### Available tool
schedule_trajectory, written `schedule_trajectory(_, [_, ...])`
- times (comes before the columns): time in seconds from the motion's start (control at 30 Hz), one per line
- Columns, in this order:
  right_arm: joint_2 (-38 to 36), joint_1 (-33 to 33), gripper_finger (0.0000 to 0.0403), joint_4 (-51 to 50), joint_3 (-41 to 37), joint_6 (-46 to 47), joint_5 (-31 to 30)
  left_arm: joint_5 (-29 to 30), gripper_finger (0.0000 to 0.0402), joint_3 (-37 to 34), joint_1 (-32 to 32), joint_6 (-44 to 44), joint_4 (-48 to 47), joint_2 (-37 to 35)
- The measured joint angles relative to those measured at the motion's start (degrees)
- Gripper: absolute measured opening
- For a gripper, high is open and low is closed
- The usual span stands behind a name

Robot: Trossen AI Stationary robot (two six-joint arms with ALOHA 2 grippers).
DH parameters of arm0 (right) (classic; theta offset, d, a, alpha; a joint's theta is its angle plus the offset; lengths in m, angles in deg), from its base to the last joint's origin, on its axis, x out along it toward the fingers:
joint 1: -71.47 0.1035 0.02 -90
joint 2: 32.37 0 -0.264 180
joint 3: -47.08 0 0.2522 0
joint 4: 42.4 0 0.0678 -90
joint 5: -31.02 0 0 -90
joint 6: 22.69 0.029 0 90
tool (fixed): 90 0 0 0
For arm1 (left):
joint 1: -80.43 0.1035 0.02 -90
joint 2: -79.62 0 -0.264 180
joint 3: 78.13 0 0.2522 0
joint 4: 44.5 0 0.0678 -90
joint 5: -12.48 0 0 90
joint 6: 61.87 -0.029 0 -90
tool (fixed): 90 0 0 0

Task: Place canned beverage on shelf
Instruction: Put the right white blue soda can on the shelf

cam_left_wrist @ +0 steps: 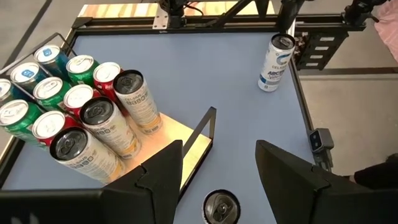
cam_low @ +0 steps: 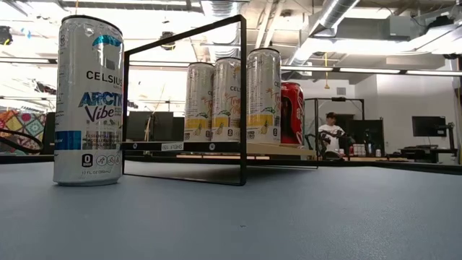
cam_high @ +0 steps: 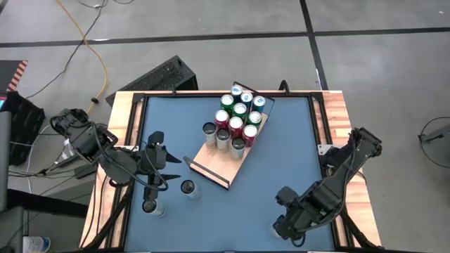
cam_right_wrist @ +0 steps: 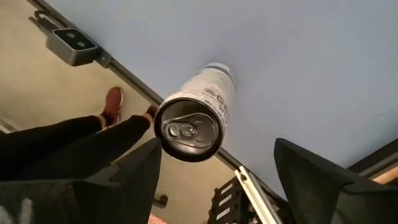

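Three loose cans stand upright on the blue surface [cam_high: 281, 176]: one [cam_high: 188, 187] just off the shelf [cam_high: 218, 165], one [cam_high: 279, 228] under your left end effector, one near your right end effector [cam_high: 294, 226]. Your left end effector [cam_left_wrist: 217, 180] hovers above the nearest can, fingers parted and empty. Centre on its top, descend straight, close gently. Right fingers also stand apart, empty.

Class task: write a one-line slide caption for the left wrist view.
Open left tool above a loose can, facing the shelf crowded with cans, one white can apart.
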Motion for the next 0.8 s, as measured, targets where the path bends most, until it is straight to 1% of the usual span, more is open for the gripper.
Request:
schedule_trajectory(0.1, [1.11, 0.11, 0.0296, 0.76, 0.11, -0.36, 0.25, -0.18, 0.0187, 0.0, 0.0, 0.13, -0.04, 0.0])
schedule_trajectory(0.2, [2.68, 0.13, 0.0296, 0.74, -0.04, -4.19, 0.41, -0.2, 0.0187, 0.0, 0.0, 0.15, -0.07, 0.0])
schedule_trajectory(0.33, [2.84, -1.05, 0.0296, 0.48, -0.02, -12.46, 4.79, -0.2, 0.0187, 0.0, 0.0, -0.03, -0.09, 0.0])
schedule_trajectory(0.4, [2.84, -2.46, 0.0296, 1.22, -0.02, -14.64, 6.45, -0.2, 0.0187, 0.0, 0.0, -0.06, -0.07, 0.0])
schedule_trajectory(0.57, [2.78, -5.0, 0.0296, 3.06, 0.0, -13.3, 6.12, -0.12, 0.0187, 0.0, 0.0, -0.02, -0.09, 0.0])
schedule_trajectory(0.67, [2.82, -4.43, 0.0296, 1.83, 0.0, -12.59, 5.78, -0.14, 0.0187, 0.0, 0.0, 0.0, -0.08, 0.0])
schedule_trajectory(0.8, [2.82, -3.11, 0.0296, 1.47, 0.0, -8.01, 3.44, -0.18, 0.0187, 0.0, 0.0, 0.0, -0.09, 0.0])
